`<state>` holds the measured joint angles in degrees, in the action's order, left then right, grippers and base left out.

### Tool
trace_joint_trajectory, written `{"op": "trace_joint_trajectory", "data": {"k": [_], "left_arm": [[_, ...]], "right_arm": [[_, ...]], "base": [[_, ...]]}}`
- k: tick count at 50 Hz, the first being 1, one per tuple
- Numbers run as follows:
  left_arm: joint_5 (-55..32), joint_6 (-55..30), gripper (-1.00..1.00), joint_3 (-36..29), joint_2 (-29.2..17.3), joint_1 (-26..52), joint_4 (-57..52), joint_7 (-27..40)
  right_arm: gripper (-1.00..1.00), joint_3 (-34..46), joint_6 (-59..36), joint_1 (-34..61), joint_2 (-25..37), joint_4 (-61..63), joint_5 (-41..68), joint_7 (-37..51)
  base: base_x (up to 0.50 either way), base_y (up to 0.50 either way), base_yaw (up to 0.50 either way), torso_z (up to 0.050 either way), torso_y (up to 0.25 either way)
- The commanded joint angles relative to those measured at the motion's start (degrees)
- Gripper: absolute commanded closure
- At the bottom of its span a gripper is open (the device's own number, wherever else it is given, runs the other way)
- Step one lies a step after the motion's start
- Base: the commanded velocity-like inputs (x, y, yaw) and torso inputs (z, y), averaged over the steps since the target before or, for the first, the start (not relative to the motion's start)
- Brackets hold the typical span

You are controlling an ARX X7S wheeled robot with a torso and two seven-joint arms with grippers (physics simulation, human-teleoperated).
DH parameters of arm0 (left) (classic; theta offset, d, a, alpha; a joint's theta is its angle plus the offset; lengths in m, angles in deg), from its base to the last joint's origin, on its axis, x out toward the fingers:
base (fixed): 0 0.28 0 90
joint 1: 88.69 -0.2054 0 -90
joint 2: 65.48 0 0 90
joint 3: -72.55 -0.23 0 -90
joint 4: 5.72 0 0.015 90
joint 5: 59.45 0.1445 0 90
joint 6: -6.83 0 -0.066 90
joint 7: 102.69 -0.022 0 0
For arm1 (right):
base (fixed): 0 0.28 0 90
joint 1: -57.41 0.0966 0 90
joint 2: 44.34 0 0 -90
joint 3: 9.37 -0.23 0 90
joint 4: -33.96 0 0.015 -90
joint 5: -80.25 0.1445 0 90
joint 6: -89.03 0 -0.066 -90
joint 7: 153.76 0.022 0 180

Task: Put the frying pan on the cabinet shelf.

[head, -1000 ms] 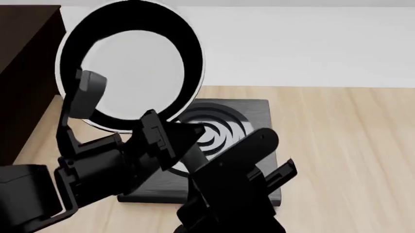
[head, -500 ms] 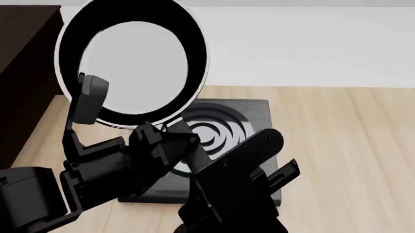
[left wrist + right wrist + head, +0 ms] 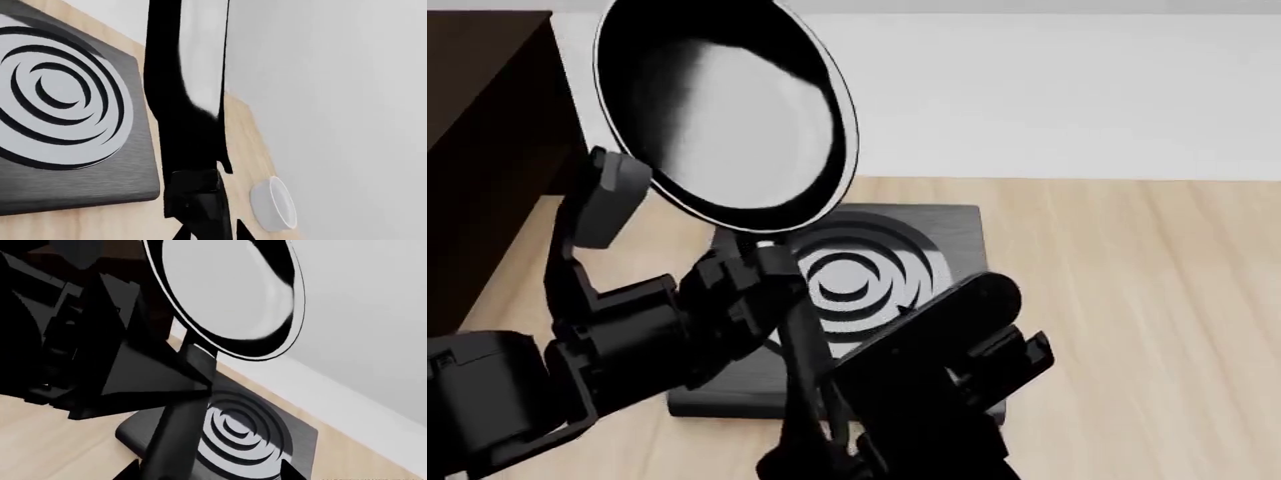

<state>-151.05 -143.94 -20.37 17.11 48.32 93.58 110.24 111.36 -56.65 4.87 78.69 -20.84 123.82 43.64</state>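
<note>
The frying pan (image 3: 727, 110) is held up in the air, tilted, its pale-grey inside facing me, above the table's back left. My left gripper (image 3: 754, 265) is shut on its black handle just below the pan; in the left wrist view (image 3: 212, 234) the handle (image 3: 193, 200) fills the gap between the fingertips. My right gripper (image 3: 210, 472) is open, and the handle (image 3: 173, 440) runs down between its wide-apart fingertips, close to one of them. The pan (image 3: 227, 290) also shows in the right wrist view. The dark brown cabinet (image 3: 481, 150) stands at the left; no shelf board shows clearly.
A square black ringed hob plate (image 3: 948, 235) lies on the wooden table (image 3: 1134, 300) under the pan and both arms. It also shows in both wrist views (image 3: 60, 95) (image 3: 247, 435). A white round bowl (image 3: 277, 202) sits on the table near the white wall.
The pan has risen a little and turned from facing me squarely to a tilted, narrower pose. The left gripper keeps its hold. The right arm has shifted slightly right.
</note>
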Motion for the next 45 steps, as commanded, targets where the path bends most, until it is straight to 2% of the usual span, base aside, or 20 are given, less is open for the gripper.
{"op": "trace_joint_trajectory", "data": {"k": [1, 24, 33, 38, 45], "left_arm": [[-0.4, 3.0, 1.0, 2.1, -1.3, 3.4, 4.3, -2.0], [2.3, 9.9, 1.0, 5.2, -4.5, 12.9, 20.5, -9.3], [1.6, 13.6, 1.0, 8.1, -6.1, 19.4, 31.5, -11.7], [-1.3, 15.1, 1.0, 11.7, -7.9, 20.9, 35.0, -12.0], [-0.5, 14.1, 1.0, 10.7, -10.2, 24.9, 42.9, -15.0]], "right_arm": [[-1.0, -2.4, -2.0, -1.4, 1.0, 4.2, 0.2, 2.9], [-1.0, -12.6, -6.5, -7.0, 4.2, 15.8, 9.6, 13.6], [-1.0, -11.7, -4.3, -9.4, 4.4, 16.2, 7.6, 13.6], [-1.0, -11.1, -3.2, -9.9, 4.7, 16.0, 6.5, 13.1], [-1.0, -9.4, -2.5, -9.2, 3.7, 14.9, 5.4, 12.4]], "base": [[0.0, 0.0, 0.0, 0.0, 0.0], [0.0, 0.0, 0.0, 0.0, 0.001], [0.0, 0.0, 0.0, 0.001, 0.002], [0.0, 0.0, 0.0, 0.0, 0.0], [0.0, 0.0, 0.0, 0.0, 0.001]]}}
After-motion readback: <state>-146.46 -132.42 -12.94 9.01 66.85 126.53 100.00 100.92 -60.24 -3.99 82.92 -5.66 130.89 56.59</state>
